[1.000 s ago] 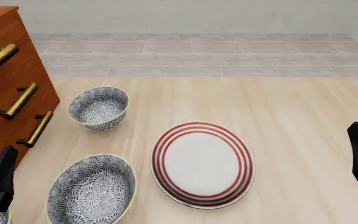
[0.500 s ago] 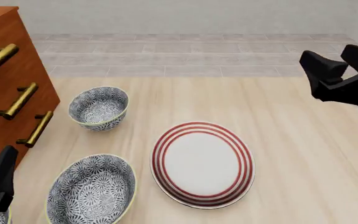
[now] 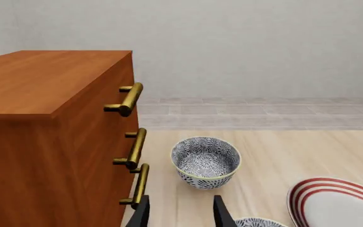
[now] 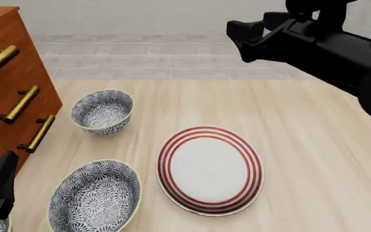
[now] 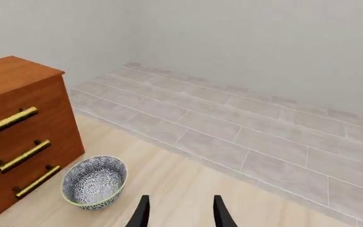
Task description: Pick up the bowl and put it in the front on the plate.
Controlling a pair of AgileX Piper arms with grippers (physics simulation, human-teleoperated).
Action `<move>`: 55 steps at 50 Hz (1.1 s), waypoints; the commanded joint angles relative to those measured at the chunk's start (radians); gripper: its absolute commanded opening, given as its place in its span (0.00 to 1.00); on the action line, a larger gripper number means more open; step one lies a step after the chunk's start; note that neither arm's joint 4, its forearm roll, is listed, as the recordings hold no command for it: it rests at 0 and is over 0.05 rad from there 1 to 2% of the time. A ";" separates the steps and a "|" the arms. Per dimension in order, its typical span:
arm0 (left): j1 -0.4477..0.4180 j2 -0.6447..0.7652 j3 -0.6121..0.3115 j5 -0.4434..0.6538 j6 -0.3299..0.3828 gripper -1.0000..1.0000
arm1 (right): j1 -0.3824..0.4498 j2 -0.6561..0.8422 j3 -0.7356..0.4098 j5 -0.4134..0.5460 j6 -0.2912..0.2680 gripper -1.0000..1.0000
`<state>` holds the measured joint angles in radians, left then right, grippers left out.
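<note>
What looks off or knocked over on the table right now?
Nothing stands out. The bowl sits upright and empty beside the wooden drawer unit, the wider bowl is upright nearer the arms, and the plate lies flat and bare. No spills or damage. The right claw hangs open above the table.

The counter [image 4: 314, 159] looks like pale wood with soft streaks, smooth and not shiny. The bowl [image 4: 102, 111] looks like glazed pottery, smooth, with a little shine on its yellow rim. The wider bowl [image 4: 95, 196] beside it has the same smooth glazed look. The plate [image 4: 210, 169] is smooth white pottery with red painted rings. The drawer chest [image 4: 8, 96] is reddish-brown wood, smooth, with shiny gold metal handles [image 4: 18, 104]. The right arm [image 4: 321, 46] looks like dull black plastic. The floor [image 4: 192, 58] is grey tile, flat and dull.
</note>
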<state>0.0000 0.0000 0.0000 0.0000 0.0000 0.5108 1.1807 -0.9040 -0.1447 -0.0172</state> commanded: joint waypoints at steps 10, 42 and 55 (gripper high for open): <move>0.000 0.000 0.000 0.000 0.000 1.00 | 0.141 0.224 -0.230 0.049 0.033 1.00; 0.000 0.000 0.000 0.000 0.000 1.00 | 0.209 0.456 -0.451 0.087 0.097 1.00; 0.000 0.000 0.000 0.000 0.000 1.00 | 0.179 0.583 -0.617 0.165 0.145 1.00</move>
<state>0.0000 0.0000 0.0000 0.0000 0.0000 0.6999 1.6783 -1.4122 -0.0281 0.1014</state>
